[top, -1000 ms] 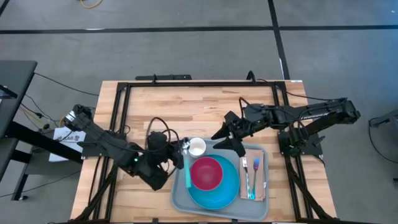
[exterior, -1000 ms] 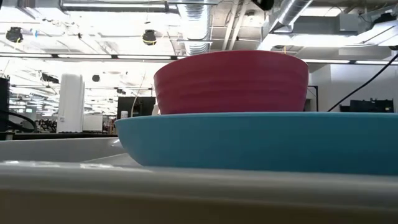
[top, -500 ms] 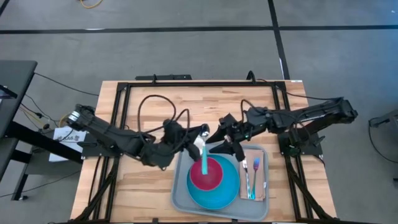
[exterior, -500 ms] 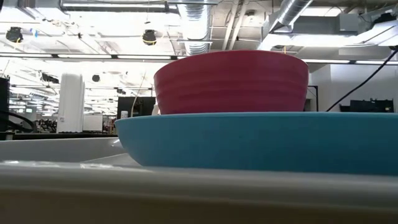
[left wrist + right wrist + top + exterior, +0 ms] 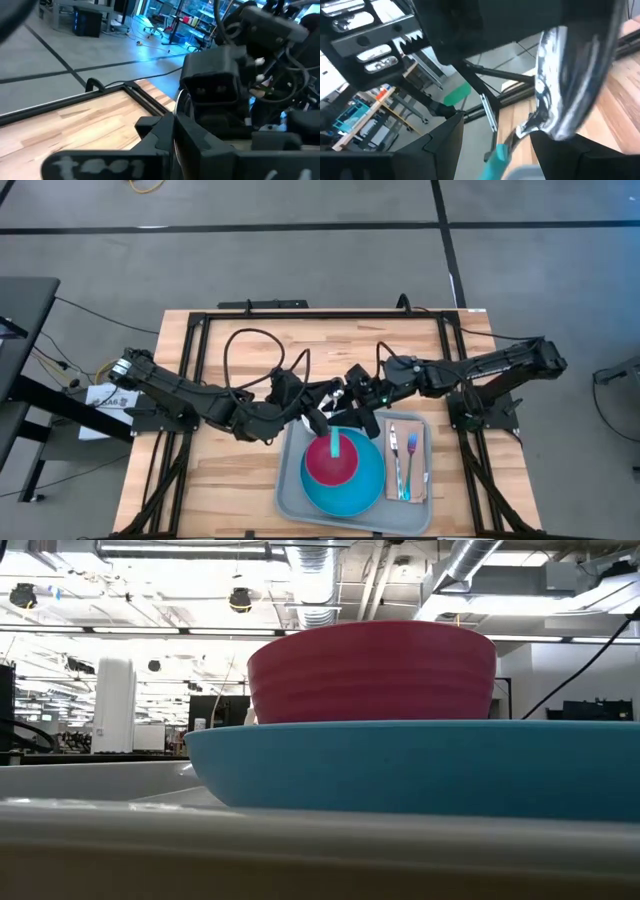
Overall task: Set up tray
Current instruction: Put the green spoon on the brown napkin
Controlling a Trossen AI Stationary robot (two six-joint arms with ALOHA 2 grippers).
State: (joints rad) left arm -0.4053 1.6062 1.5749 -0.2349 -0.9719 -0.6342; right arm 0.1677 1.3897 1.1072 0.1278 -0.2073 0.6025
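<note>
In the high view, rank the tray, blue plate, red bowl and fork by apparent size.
Largest to smallest:
1. tray
2. blue plate
3. red bowl
4. fork, long but very thin, so least area

Apart from what looks like "t001" on the gripper in the left wrist view, no words, brand marks, numbers or signs can be read in any view; a white sheet [image 5: 112, 397] lying beside the counter's left edge carries dark print, but it is too small to make out.
</note>
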